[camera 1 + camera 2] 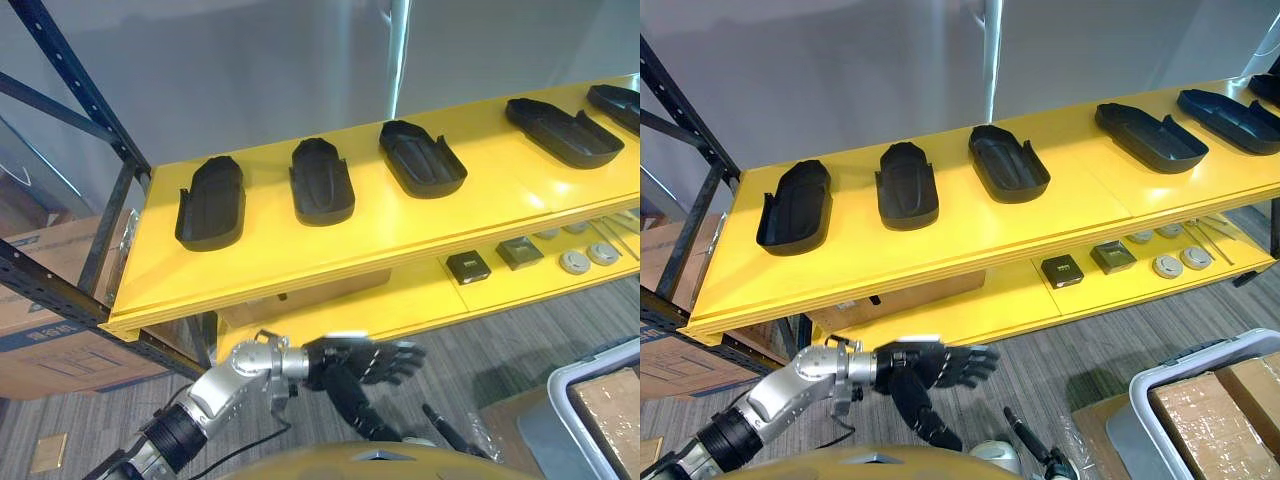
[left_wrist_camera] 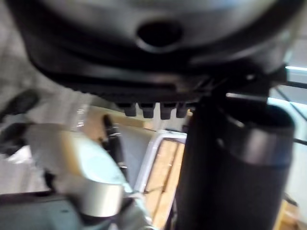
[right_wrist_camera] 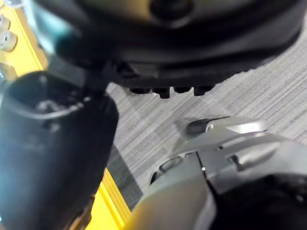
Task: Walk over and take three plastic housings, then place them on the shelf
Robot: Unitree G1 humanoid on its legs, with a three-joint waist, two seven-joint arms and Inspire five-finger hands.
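Left eye view: five black plastic housings (image 1: 322, 181) lie spaced in a row along the yellow shelf (image 1: 300, 255), on its top board. Each is a long, shallow shell with one rounded nose. My left hand (image 1: 365, 362) hangs below the shelf's front edge, fingers straight and spread, holding nothing. Right wrist view: my right hand (image 3: 192, 52) over grey carpet (image 3: 268, 86), fingers uncurled, empty.

I see the dark right hand (image 3: 163, 43), fingers relaxed and empty, its thick thumb (image 3: 53, 143) beside them. Past it lie the grey striped carpet floor (image 3: 268, 81) and a flat yellow shelf board (image 3: 114, 203).
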